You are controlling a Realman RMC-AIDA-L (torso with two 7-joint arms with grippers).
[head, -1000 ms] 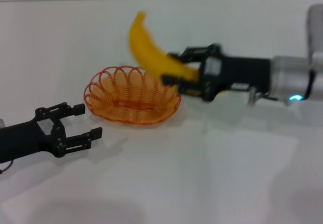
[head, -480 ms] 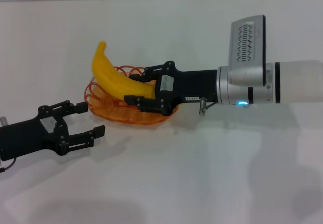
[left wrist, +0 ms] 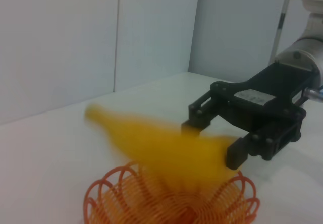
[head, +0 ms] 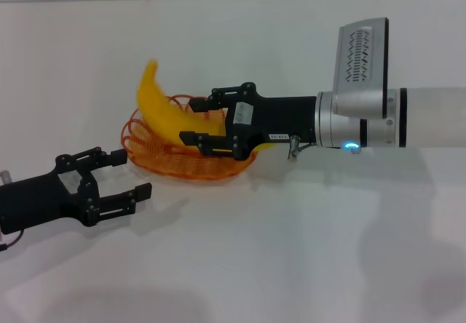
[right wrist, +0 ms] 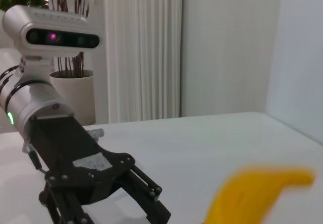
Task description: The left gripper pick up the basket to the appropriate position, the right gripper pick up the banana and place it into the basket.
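My right gripper [head: 199,124] is over the basket [head: 156,159], jaws spread, the banana [head: 166,116] between them but blurred; I cannot tell whether they touch it. The banana is tilted in the air above the basket on the white tabletop [head: 291,250]. My left gripper [head: 125,174] sits near the basket, jaws open, empty.

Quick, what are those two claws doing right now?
Left gripper: open, empty, beside the basket.
Right gripper: open around the banana, over the basket.
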